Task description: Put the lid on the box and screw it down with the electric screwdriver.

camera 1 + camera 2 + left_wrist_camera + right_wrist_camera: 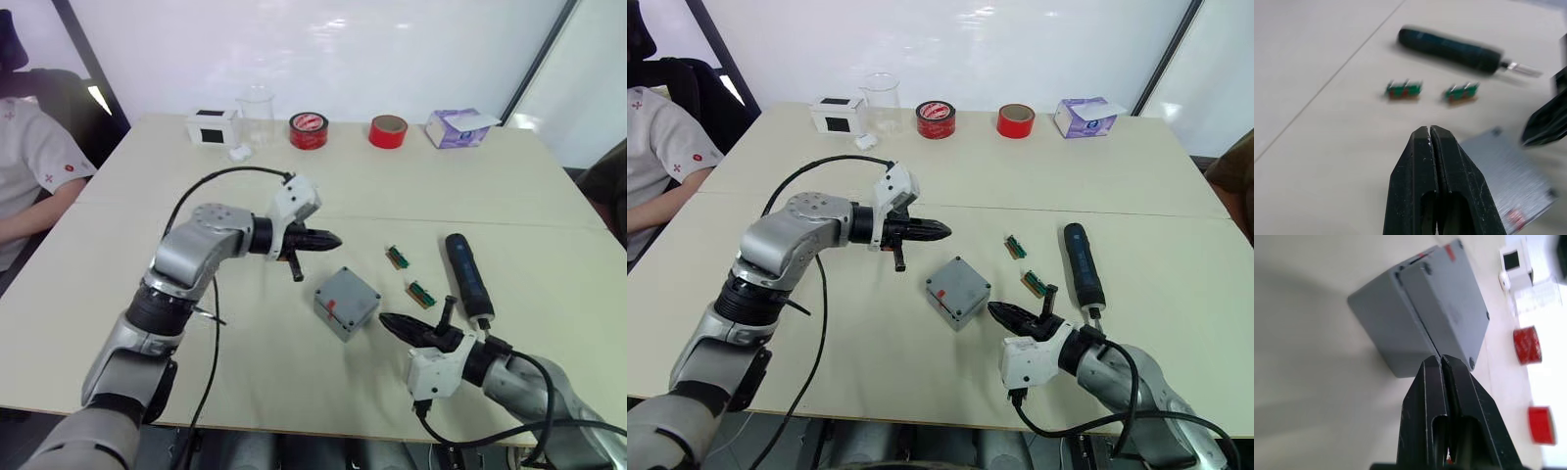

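The grey box (331,315) stands at the table's middle with the lid (350,290) lying on top, a small red spot on its face. In the right wrist view the lid (1449,303) sits slightly off-line on the box (1383,328). The dark electric screwdriver (468,278) lies flat to the right of the box. My left gripper (336,239) hovers shut and empty, up and to the left of the box. My right gripper (385,320) is shut and empty, its tip just right of the box, close to its wall.
Two small green parts (397,257) (420,293) lie between box and screwdriver. Along the far edge stand a white box with a black patch (212,127), a glass beaker (257,113), two red tape rolls (309,130) (388,130) and a purple tissue box (457,127). A person (29,166) sits at the left.
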Motion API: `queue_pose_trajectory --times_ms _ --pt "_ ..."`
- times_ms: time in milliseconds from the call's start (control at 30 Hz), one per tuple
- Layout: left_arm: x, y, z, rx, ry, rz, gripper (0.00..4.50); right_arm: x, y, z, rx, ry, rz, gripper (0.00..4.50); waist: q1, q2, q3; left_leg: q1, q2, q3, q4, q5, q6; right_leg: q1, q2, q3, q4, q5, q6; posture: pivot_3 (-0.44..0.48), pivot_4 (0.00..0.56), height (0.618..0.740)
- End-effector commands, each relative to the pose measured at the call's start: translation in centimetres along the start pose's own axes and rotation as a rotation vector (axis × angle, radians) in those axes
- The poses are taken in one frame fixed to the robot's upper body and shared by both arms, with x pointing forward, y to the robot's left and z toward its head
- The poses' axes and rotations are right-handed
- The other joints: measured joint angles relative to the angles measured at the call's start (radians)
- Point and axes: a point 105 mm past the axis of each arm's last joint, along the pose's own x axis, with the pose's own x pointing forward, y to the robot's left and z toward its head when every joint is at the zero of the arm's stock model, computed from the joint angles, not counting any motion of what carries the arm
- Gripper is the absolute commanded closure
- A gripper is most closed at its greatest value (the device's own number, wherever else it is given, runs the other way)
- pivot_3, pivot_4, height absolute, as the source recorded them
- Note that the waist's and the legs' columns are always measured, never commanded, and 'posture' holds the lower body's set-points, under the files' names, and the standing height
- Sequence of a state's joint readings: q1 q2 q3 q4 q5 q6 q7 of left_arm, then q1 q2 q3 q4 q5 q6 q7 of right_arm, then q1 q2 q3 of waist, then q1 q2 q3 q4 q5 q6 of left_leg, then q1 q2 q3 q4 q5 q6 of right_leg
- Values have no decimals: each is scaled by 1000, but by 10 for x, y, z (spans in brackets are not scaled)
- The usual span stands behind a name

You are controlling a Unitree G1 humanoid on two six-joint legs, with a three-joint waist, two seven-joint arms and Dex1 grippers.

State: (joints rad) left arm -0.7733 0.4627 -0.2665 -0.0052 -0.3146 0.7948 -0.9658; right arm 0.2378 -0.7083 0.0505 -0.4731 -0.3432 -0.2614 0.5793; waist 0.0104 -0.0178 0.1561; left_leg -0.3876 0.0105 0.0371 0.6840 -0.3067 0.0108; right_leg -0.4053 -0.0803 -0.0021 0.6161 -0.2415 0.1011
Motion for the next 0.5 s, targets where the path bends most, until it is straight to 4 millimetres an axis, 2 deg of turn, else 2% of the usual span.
queue_pose_trajectory --times_ms 33,267,500 --pt "2 -8 -5 -20 -5 -74 4500 -7 -18 12 342 -74 -85 4452 2 0 0 0 0 0 0 0 0 0 0 0 0 0 0 0 150 740" --pt "3 -14 -23 -69 44 -118 4500 -11 -19 19 577 -93 -35 4452 2 0 0 -1 1 0 0 0 0 0 -2 0 0 0 0 0 150 740" --pt "6 -18 -30 -70 60 -134 4500 -9 -23 30 643 -93 16 4452 2 1 1 -2 2 0 0 0 0 -2 -1 0 0 0 0 0 150 740"
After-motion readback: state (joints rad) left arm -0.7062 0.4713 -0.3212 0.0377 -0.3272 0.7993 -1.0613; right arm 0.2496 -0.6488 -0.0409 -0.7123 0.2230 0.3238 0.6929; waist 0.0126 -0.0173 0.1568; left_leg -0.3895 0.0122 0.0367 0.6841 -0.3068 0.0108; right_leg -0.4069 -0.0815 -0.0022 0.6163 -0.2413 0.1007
